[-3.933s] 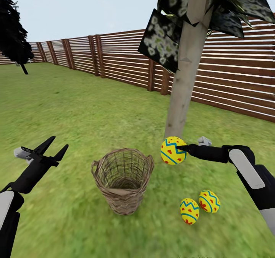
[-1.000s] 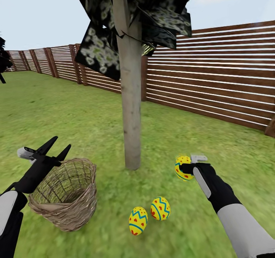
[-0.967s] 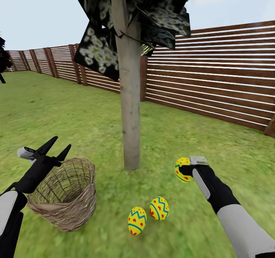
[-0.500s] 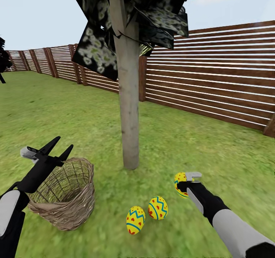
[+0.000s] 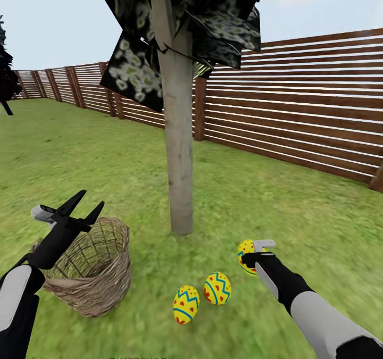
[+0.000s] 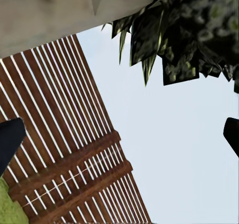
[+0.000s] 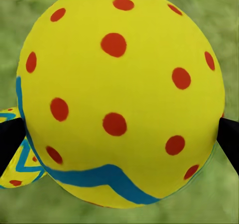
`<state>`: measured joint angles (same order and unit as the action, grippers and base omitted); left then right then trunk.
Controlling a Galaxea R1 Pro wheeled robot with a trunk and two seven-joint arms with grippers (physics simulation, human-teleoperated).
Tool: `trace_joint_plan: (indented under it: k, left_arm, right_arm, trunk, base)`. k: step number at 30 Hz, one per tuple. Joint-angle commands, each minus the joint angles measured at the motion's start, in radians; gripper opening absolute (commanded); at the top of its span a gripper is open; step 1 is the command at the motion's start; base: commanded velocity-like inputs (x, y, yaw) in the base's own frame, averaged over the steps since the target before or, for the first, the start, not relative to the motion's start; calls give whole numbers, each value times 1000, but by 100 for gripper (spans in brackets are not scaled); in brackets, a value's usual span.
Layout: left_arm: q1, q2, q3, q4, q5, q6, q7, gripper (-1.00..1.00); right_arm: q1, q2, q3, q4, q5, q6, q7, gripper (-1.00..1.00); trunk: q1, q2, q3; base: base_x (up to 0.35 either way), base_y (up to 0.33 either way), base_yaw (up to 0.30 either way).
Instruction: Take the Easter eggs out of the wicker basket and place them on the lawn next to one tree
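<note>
The right hand (image 5: 246,253) has sunk lower, clenched on an egg (image 5: 245,249) near two eggs (image 5: 202,296) beside the tree (image 5: 178,189). The left hand (image 5: 85,205), released, hovers over the basket (image 5: 101,290) rim.

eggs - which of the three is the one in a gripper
The egg to the right of the tree, clamped by the right gripper. The other two eggs lie free on the lawn, side by side.

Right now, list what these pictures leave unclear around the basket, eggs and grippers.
- Basket floor: head view, its near wall and the left arm cover part of it.
- Held egg: head view, right gripper hides whether it touches the lawn.
- Tree top: cut off by the head view's upper edge.
</note>
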<state>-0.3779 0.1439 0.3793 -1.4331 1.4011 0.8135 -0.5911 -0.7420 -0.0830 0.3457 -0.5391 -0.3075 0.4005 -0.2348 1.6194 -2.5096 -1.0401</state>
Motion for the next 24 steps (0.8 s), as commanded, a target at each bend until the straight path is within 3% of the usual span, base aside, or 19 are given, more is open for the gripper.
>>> trace_joint_plan:
  k: [1, 6, 11, 14, 17, 21, 24]
  left_arm:
    - [-1, -10, 0, 0, 3, 6, -1, 100]
    - [-1, -21, 0, 0, 2, 6, -1, 100]
    - [-1, -22, 0, -1, 2, 6, -1, 100]
    - [-1, -21, -1, -1, 2, 6, -1, 100]
    - [-1, -21, -2, -3, 1, 6, -1, 100]
    - [-1, -21, -2, -3, 0, 7, 0, 100]
    - [-1, -21, -2, -3, -1, 7, -1, 100]
  right_arm:
    - [0, -2, 9, -2, -10, 4, -9, -100]
    - [0, -1, 7, -4, -11, 4, -9, -100]
    - [0, -3, 7, -10, -12, 4, -9, -100]
    - [0, -4, 4, -10, -12, 4, -10, -100]
    - [0, -4, 0, -8, -13, 3, -62, -100]
    - [0, -5, 4, 4, -15, -90, -70, -100]
    - [0, -6, 4, 6, -16, -110, -70, -100]
  trunk:
    - [0, 0, -1]
    - [0, 0, -1]
    - [0, 0, -1]
    - [1, -1, -13]
    - [2, -2, -24]
    - [4, -3, -40]
    - [6, -3, -51]
  base:
    - [0, 0, 272]
    - [0, 0, 248]
    - [0, 0, 42]
    - [0, 0, 1]
    - [0, 0, 0]
    - [0, 0, 0]
    - [0, 0, 0]
